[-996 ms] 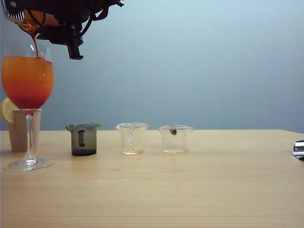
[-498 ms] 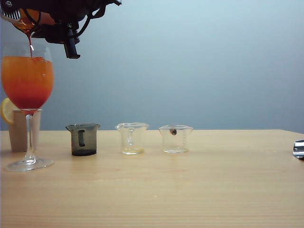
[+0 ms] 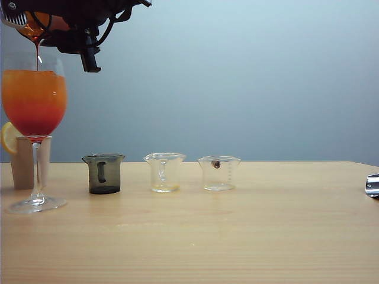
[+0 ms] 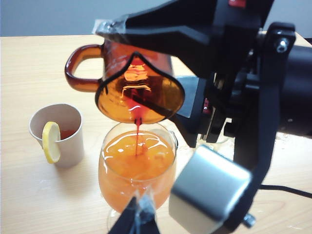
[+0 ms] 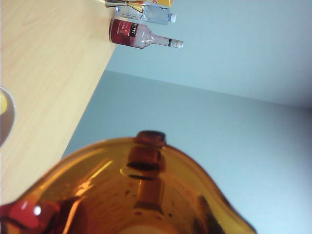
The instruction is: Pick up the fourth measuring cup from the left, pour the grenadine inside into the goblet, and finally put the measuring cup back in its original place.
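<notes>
Amber cup (image 4: pixel 139 90) in right pincer (image 4: pixel 161 63), tipped over goblet (image 4: pixel 136 170).

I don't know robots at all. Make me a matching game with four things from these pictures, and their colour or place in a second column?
Things:
1. amber cup
2. goblet
3. grey cup
4. lemon slice

Descriptions:
A. perched on a paper cup's rim
B. standing on the table beside two clear cups
C. tipped in the right gripper, dripping red
D. orange on top, red at the bottom

Pairs: 1-C, 2-D, 3-B, 4-A
</notes>
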Tool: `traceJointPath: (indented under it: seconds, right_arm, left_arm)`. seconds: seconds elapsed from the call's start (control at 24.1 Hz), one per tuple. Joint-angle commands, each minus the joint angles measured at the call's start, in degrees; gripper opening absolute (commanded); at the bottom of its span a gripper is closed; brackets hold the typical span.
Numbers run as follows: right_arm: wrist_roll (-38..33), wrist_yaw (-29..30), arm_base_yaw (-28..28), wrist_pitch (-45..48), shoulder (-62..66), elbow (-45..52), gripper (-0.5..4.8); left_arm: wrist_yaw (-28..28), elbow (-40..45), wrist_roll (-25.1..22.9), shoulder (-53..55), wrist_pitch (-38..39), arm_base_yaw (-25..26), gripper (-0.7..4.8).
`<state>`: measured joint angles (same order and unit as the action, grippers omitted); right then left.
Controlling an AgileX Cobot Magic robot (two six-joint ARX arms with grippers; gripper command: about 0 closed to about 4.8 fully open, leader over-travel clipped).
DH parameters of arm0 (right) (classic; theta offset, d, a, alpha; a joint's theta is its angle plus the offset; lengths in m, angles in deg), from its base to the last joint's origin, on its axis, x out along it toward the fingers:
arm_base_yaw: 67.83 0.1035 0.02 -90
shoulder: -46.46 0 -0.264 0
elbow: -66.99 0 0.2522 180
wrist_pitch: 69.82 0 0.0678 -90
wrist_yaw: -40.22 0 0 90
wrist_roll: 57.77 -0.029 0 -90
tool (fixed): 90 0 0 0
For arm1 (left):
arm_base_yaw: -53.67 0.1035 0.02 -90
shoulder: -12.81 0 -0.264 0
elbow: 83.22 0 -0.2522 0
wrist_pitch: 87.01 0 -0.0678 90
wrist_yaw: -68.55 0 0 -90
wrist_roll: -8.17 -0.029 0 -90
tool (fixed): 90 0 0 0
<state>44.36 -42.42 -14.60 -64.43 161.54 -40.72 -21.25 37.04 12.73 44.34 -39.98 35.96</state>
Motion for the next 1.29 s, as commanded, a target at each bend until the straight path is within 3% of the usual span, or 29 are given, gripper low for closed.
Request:
traceJointPath:
  seconds: [0.04, 1.29]
  right_arm:
    - [0.6, 0.0, 0.0, 2.0, -0.4, -0.5, -0.06]
    - [3.2, 0.0, 0.0, 2.1, -0.4, -0.5, -0.06]
  left_arm:
    - [0.0, -0.1, 0.0, -0.1, -0.5, 0.0, -0.06]
    - [0.0, -0.1, 0.0, -0.1, -0.5, 0.0, -0.06]
